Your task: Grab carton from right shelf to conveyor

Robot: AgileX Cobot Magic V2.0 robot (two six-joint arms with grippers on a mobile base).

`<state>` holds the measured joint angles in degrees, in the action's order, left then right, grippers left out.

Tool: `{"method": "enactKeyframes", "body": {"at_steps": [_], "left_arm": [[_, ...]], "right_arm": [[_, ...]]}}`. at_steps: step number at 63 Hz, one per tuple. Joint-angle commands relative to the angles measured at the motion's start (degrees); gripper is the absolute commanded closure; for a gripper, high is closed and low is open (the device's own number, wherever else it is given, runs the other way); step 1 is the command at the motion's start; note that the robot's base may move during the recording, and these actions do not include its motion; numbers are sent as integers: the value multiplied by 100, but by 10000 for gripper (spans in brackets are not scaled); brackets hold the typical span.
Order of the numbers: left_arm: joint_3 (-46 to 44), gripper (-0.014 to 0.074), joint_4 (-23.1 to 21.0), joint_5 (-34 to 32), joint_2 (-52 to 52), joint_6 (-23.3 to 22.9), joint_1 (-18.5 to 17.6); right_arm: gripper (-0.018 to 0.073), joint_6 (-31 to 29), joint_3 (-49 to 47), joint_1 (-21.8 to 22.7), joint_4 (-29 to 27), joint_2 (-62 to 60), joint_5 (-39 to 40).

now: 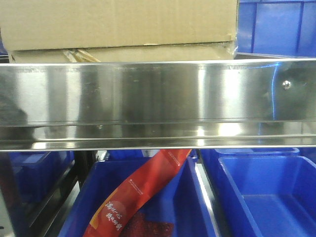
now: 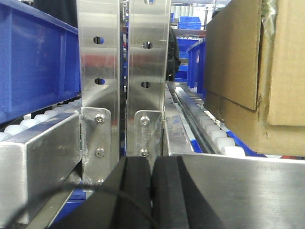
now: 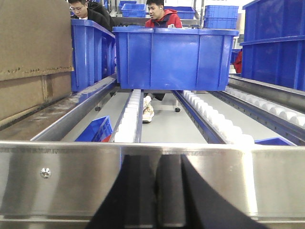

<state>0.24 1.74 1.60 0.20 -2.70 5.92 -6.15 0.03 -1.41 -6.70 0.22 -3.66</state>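
**Bins, blue plastic:** 1 large bin (image 3: 176,59) across the white roller lanes (image 3: 128,119). 1 tall bin (image 3: 90,55) sits at its left and a stack (image 3: 274,43) at its right. Lower down are 2 open bins, 1 bare (image 1: 276,197) and 1 (image 1: 195,212) holding a red printed packet (image 1: 143,187).
**Uprights:** 2 perforated steel posts (image 2: 97,57), bolted at the foot.
**Floor:** smooth grey floor (image 3: 167,126) between the lanes.
**Far end:** more stacked blue crates (image 3: 220,14).
**Persons:** 2 behind the bins, a man in red (image 3: 164,16) and a man in black with glasses (image 3: 88,12).
**Light:** bright and even, with white glare on the metal.
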Motion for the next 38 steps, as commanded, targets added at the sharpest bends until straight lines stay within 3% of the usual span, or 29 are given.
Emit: {"method": "enactKeyframes", "body": {"at_steps": [1, 38], "left_arm": [[-24, 615, -30, -88, -20, 23, 22], [-24, 615, -30, -88, -20, 23, 22]], "right_arm": [[616, -39, -3, -3, -11, -22, 122], [616, -39, -3, -2, -11, -22, 336]]}}
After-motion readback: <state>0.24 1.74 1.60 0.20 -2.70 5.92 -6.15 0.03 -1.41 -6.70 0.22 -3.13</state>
